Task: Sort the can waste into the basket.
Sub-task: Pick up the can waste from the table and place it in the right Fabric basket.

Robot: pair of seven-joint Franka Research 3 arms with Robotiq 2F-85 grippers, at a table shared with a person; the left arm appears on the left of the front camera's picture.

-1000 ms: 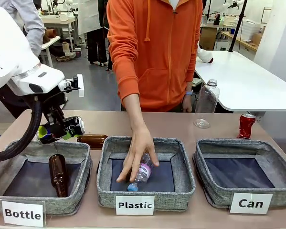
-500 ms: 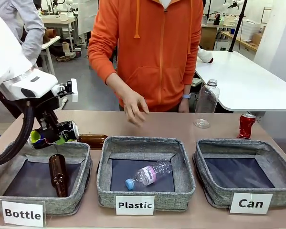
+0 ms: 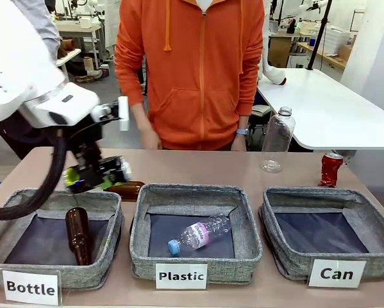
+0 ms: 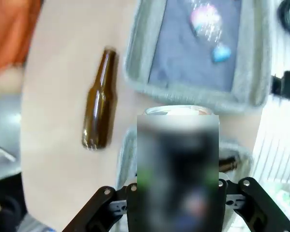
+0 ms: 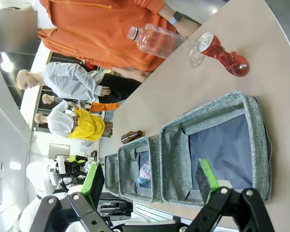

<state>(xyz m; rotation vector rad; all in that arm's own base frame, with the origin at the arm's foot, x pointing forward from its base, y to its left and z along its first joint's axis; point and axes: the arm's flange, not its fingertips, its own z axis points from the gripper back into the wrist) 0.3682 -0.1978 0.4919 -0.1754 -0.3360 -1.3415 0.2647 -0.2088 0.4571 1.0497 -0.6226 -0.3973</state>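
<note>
Tabletop [image 3: 243,168] cut off at the frame edges. Can basket [image 3: 326,192]: dark lining showing. Bottle basket [image 3: 108,218]: one brown bottle [image 3: 78,234]. Plastic basket [image 3: 139,231]: one clear bottle [image 3: 198,234]. Red can [image 3: 331,169] upright just behind the Can basket. Dark can [image 3: 111,170], blurred in the wrist view, clenched in left pincer [image 3: 89,178] over the Bottle basket's far rim. Right pincer [image 5: 149,180] released.

Woven cloth basket [image 3: 284,260], glossy red can [image 3: 331,170], dark metal can [image 3: 115,170]
</note>
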